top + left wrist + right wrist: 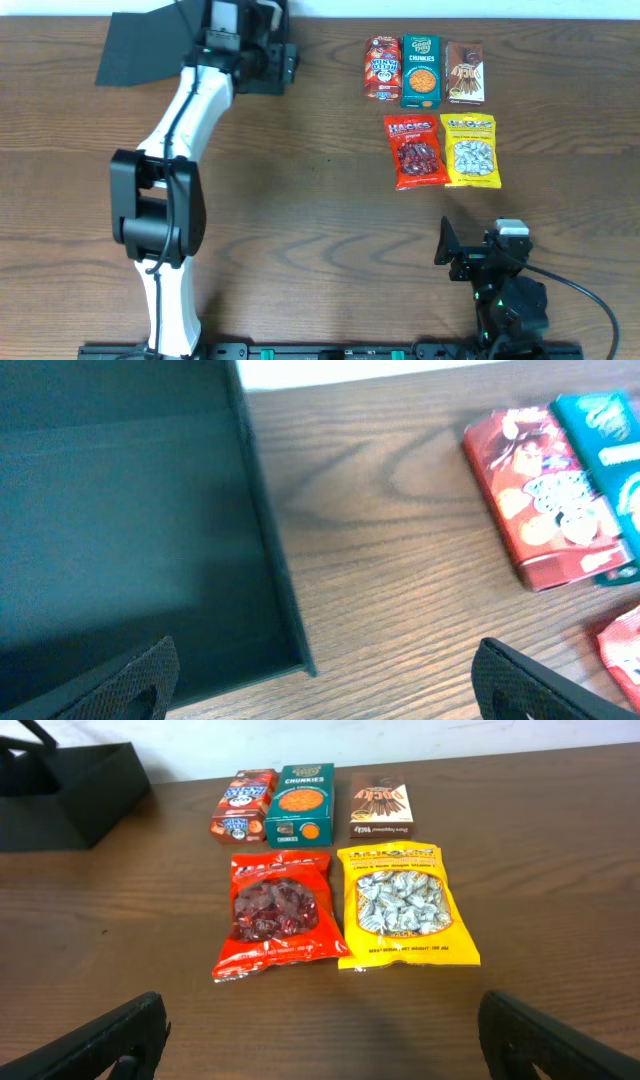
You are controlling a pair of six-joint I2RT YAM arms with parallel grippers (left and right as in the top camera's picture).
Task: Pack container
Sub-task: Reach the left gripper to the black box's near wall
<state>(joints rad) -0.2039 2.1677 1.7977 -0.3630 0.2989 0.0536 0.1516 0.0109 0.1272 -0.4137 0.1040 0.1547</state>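
The container point(140, 50) lies open at the far left of the surface point(320, 220), the left hand point(320, 695) spread empty over its edge. The right hand point(330, 1040), also released, faces five snacks point(418, 152) laid in rows, apparently awaiting packing.

Reaching far forward: left arm point(178, 125), elbow bent, left tool point(325, 665) jaws spread wide. Folded back near its base: right arm point(510, 295), right tool point(320, 1020) equally wide.

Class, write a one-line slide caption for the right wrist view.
Right tool open over a wooden table, five snack packs in two rows ahead, dark container at top left.
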